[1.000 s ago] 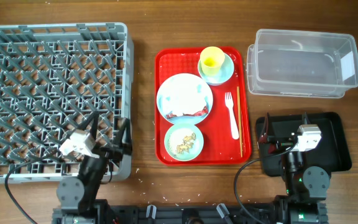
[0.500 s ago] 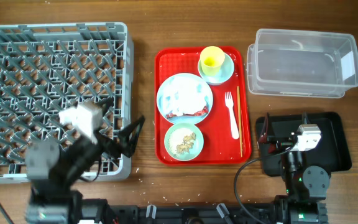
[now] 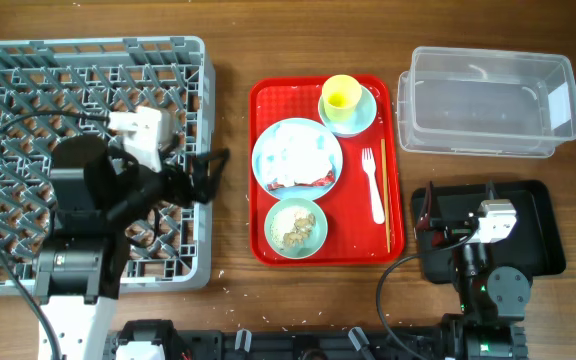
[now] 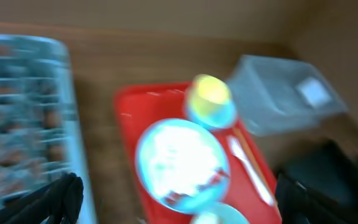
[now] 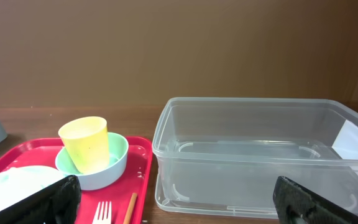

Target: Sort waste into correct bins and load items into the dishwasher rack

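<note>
A red serving tray (image 3: 260, 100) at centre frame carries the load. On it a light blue plate (image 3: 326, 138) holds a crumpled white napkin (image 3: 290, 150) and a red wrapper (image 3: 310, 181). Below that, a pale green bowl (image 3: 271, 230) holds rice crumbs (image 3: 298, 230), and a yellow cup (image 3: 341, 95) stands in a small dish (image 3: 368, 112) at the tray's top. A white fork (image 3: 372, 185) and chopsticks (image 3: 386, 195) lie along the tray's right side. The clear tub (image 3: 485, 100) sits upper right and the dishwasher rack (image 3: 28, 70) fills the left, both on the counter (image 3: 233, 60).

Since a second ago the left hand (image 3: 211, 175) has risen from the rack's lower edge to its right side, fingers spread and gripping nothing. The right hand (image 3: 456, 200) remains released over the black tray (image 3: 546, 215).
</note>
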Robot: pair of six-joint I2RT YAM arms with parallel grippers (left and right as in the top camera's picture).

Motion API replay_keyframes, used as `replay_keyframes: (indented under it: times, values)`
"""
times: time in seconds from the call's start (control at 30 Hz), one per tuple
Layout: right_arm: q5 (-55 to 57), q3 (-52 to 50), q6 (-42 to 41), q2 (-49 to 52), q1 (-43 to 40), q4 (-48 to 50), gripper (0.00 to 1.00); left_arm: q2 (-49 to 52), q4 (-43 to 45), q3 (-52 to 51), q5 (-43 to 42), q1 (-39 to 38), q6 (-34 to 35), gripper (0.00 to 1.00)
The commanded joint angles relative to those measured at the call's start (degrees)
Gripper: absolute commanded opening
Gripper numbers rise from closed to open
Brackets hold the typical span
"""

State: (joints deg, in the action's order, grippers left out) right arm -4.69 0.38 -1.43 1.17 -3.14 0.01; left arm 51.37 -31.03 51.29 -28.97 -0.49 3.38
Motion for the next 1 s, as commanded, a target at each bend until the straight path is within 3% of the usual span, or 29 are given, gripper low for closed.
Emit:
replay_keyframes:
  times: [0.0,0.23,0.33,0.37,0.4,0.47,0.5,0.57,0.63,0.77,0.87,0.97]
  values:
    - [0.37,-0.09,-0.44,-0.15,0.17,0.13,1.0,-1.81,0.98,0.85,16.72,3.21,10.19,1.0]
    - [0.37,-0.09,-0.44,-0.15,0.17,0.15,1.0,-1.88,-3.37,0.85,21.16,19.91,23.39,1.0]
    - [-0.83,-0.09,-2.49,-0.15,0.17,8.98,1.0,-1.88,-4.04,0.85,21.11,25.97,24.13,1.0]
    - [-3.52,-0.09,-6.69,-0.15,0.17,11.98,1.0,-1.88,-4.39,0.85,21.14,26.56,24.13,1.0]
    - [-8.68,-0.09,-15.93,-0.15,0.17,13.6,1.0,-1.88,-5.07,0.85,21.14,26.75,24.11,1.0]
    - [-9.62,-0.09,-28.57,-0.15,0.17,16.06,1.0,-1.88,-5.77,0.85,21.14,26.75,24.11,1.0]
    - [-11.1,-0.09,-43.36,-0.15,0.17,20.37,1.0,-1.88,-6.03,0.85,21.14,26.75,24.11,1.0]
    - [-12.09,-0.09,-52.7,-0.15,0.17,27.69,1.0,-1.81,-6.12,0.85,21.16,26.75,24.11,1.0]
    - [-14.75,0.42,-52.59,-0.15,0.17,34.25,1.0,-1.77,-6.12,0.85,21.16,26.75,24.11,1.0]
    - [-20.65,7.74,-45.46,4.57,0.17,27.47,1.0,-0.61,-6.12,0.85,21.14,26.75,24.11,1.0]
    - [-29.99,19.91,-35.3,19.17,0.17,17.53,1.0,0.7,-6.12,0.85,21.14,26.75,24.11,1.0]
    - [-47.34,33.57,-27.56,37.7,0.2,11.41,1.0,1.95,-6.1,0.85,21.07,26.75,24.13,1.0]
